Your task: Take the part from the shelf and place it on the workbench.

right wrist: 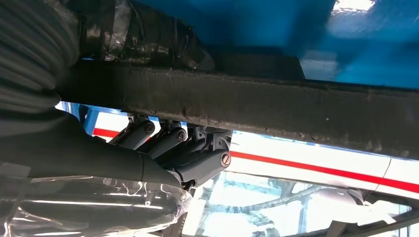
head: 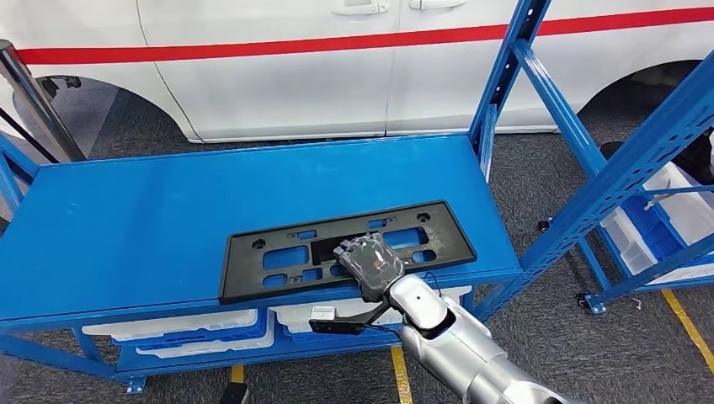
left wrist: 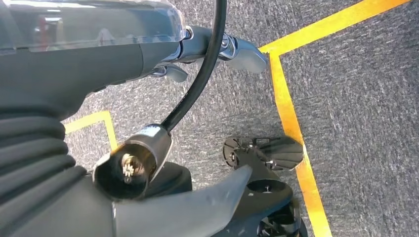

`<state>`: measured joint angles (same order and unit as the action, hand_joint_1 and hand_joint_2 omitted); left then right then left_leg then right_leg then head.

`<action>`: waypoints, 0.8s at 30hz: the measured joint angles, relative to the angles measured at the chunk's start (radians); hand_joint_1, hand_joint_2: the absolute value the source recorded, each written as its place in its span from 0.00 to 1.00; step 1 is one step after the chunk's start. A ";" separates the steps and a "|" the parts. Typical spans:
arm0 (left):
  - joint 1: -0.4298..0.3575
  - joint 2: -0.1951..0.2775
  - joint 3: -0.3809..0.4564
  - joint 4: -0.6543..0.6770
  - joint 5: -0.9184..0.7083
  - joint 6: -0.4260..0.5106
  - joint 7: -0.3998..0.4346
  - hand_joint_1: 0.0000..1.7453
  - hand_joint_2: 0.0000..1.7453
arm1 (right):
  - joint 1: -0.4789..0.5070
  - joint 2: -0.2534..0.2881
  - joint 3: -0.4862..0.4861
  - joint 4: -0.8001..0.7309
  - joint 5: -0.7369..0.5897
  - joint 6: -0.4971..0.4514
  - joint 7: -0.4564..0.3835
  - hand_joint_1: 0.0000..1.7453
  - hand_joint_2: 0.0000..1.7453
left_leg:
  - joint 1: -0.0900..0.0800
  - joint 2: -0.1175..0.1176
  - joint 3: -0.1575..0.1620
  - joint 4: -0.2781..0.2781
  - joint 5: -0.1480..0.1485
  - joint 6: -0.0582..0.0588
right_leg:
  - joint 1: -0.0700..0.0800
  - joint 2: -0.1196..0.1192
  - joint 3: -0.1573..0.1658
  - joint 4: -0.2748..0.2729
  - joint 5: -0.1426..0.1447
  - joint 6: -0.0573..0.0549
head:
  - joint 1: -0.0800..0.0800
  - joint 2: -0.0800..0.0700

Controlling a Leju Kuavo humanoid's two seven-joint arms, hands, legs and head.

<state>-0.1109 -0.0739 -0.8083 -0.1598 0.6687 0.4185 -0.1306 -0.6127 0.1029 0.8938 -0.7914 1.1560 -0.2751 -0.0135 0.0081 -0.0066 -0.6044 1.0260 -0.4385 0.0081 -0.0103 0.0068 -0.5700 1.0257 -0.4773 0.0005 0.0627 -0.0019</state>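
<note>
A flat black plastic part [head: 345, 248], a long rectangular bracket with cut-out slots, lies on the blue shelf [head: 151, 219], toward its near edge and right of centre, its near long side running along the shelf's front lip. The right hand [head: 370, 263] comes in from below on its silver arm [head: 455, 345] and sits over the middle of the part's near edge; in the right wrist view the dark fingers [right wrist: 173, 143] curl on one side of the part's edge [right wrist: 276, 106] and the thumb on the other, so the hand grips the part. The left hand [left wrist: 64, 64] hangs over grey carpet [left wrist: 360, 113] marked with yellow tape [left wrist: 291, 123], its fingers released. A white van with a red stripe [head: 337, 42] stands beyond the shelf, and white bins [head: 177, 324] sit on the lower level
</note>
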 joint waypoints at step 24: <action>-0.001 0.000 -0.038 0.000 -0.013 -0.060 0.029 0.00 1.00 | 0.101 -0.031 -0.034 -0.279 0.338 -0.397 0.044 0.96 1.00 | 0.000 0.000 -0.001 0.000 0.000 0.000 | 0.001 0.000 -0.002 0.000 0.000 0.000 | 0.000 0.000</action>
<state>-0.1123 -0.0740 -0.8461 -0.1597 0.6553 0.3584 -0.1018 -0.5115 0.0724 0.8597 -1.0702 1.4936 -0.6717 0.0302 0.0080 -0.0066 -0.6056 1.0260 -0.4386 0.0081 -0.0096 0.0071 -0.5718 1.0258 -0.4774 0.0004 0.0628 -0.0019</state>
